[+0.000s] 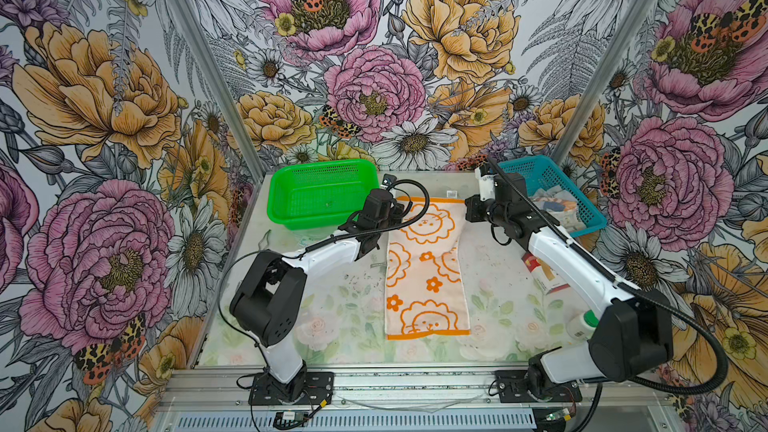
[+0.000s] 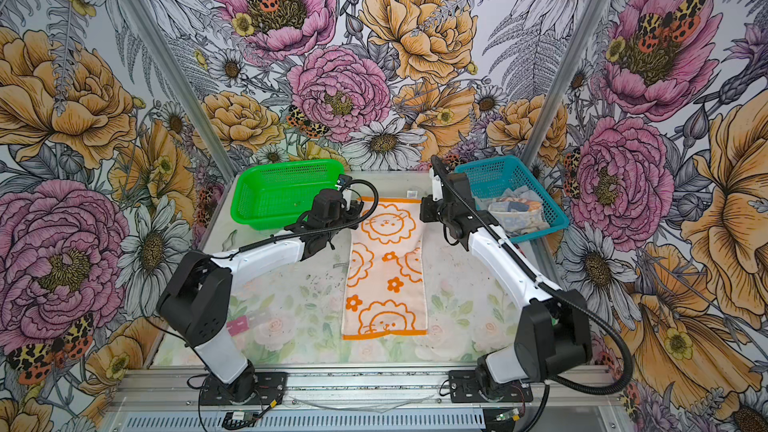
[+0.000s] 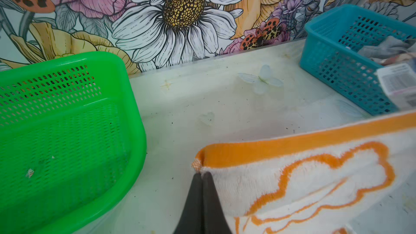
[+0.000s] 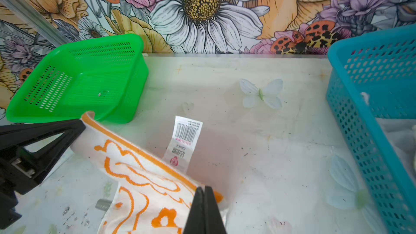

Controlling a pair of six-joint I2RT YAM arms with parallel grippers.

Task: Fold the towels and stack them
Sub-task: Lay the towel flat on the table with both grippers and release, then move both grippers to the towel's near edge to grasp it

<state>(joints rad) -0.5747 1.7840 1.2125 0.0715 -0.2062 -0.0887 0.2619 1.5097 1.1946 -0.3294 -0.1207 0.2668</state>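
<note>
1. The orange towel [image 1: 424,276] is seen in both top views, laid lengthwise down the middle of the table [image 1: 490,251]. Its near hem is flat and its far end is raised off the surface.
2. The left gripper [image 3: 201,174] is noted with its jaws pressed together, pinching the far-left corner of the towel at the orange hem.
3. The right gripper [image 4: 203,189] is likewise closed, pinching the far-right corner. The sewn label [image 4: 186,138] hangs from the hem between the two grips.
4. The remaining towels [image 2: 515,211] are seen bunched in the blue basket [image 3: 337,75] at the far right. How many lie there cannot be told.
5. The green basket [image 1: 316,222] at the far left holds no towel.
6. Step in hand (judged): the first lengthwise fold of the first towel, with both far corners taken up and nothing yet folded or stacked. The task is judged to be at an early stage.
7. Next move (judged): both corners are to be lifted together and carried toward the near hem. They should be kept level and equally spaced, so that the far hem lands squarely on the near one.
8. Caution: a crease is visible at mid-length on the right side. Uneven travel of the two arms would likely skew the fold. The carton [image 1: 544,276] under the right arm should be cleared.
</note>
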